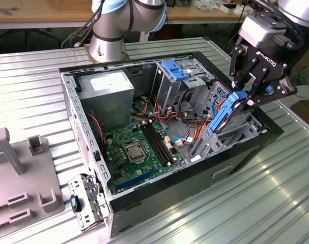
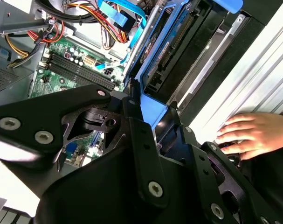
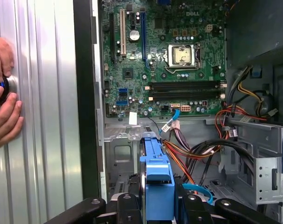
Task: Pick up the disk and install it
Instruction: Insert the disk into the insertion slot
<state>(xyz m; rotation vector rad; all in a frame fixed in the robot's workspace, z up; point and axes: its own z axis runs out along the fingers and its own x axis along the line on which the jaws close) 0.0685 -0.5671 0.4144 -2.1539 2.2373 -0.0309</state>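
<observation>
Installation stage, disk in hand. The end effector (image 1: 247, 95) was clamped on the upper end of the disk (image 1: 224, 118), its fingers closed on the blue carrier rail. The pick-up was therefore judged complete. The disk stood tilted over the open computer case (image 1: 159, 195), with its lower end reaching into the drive bay at the corner on the exterior view's right. It was not yet seated, so insertion appeared to remain. Beyond lay the motherboard (image 1: 139, 147), then the power-supply box (image 1: 111, 91) and the fixed blue bracket (image 1: 175, 69). In the first wrist view a person's hand (image 3: 3, 98) rested on the tabletop (image 3: 48, 140) beside the case.
</observation>
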